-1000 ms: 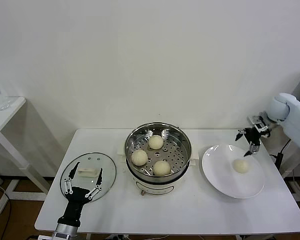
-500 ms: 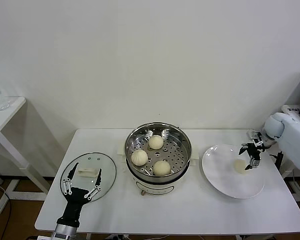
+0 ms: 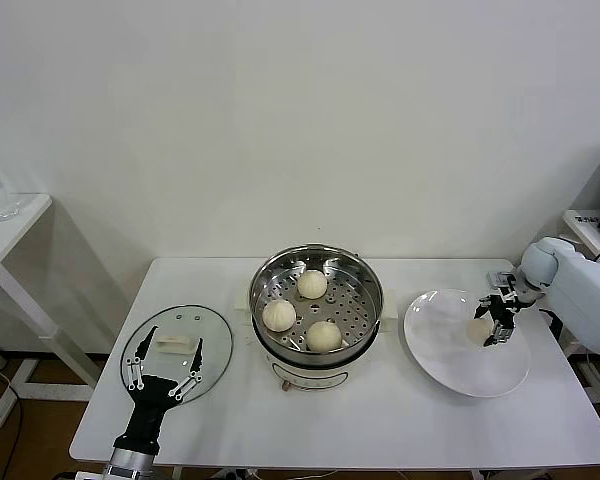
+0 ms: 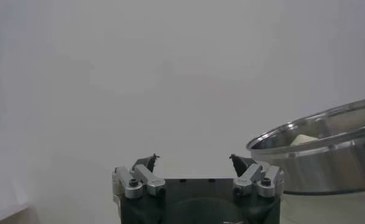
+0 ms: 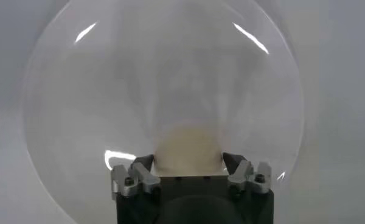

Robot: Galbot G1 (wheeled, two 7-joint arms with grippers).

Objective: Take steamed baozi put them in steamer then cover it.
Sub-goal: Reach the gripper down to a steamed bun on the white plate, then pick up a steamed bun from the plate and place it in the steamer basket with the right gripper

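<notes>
Three steamed baozi (image 3: pixel 312 284) lie on the perforated tray of the steamer (image 3: pixel 365 275) at the table's middle. The fourth baozi (image 3: pixel 477 328) lies on the white plate (image 3: pixel 450 350) at the right. My right gripper (image 3: pixel 495 322) is down on the plate, open, with a finger on each side of that baozi (image 5: pixel 187 146), as the right wrist view (image 5: pixel 187 161) shows. The glass cover (image 3: pixel 215 335) with its cream handle lies flat at the front left. My left gripper (image 3: pixel 166 370) is open high above the table. The left wrist view shows the open gripper (image 4: pixel 193 161) and the steamer wall (image 4: pixel 328 161).
The white plate fills the right wrist view (image 5: pixel 164 73). A second white table (image 3: pixel 10 215) with a clear container stands at the far left. The wall runs close behind the table. The table's right edge is near my right arm.
My right gripper has come down and moved left onto the plate, from above and beside the baozi to straddling it. The left arm has not moved.
</notes>
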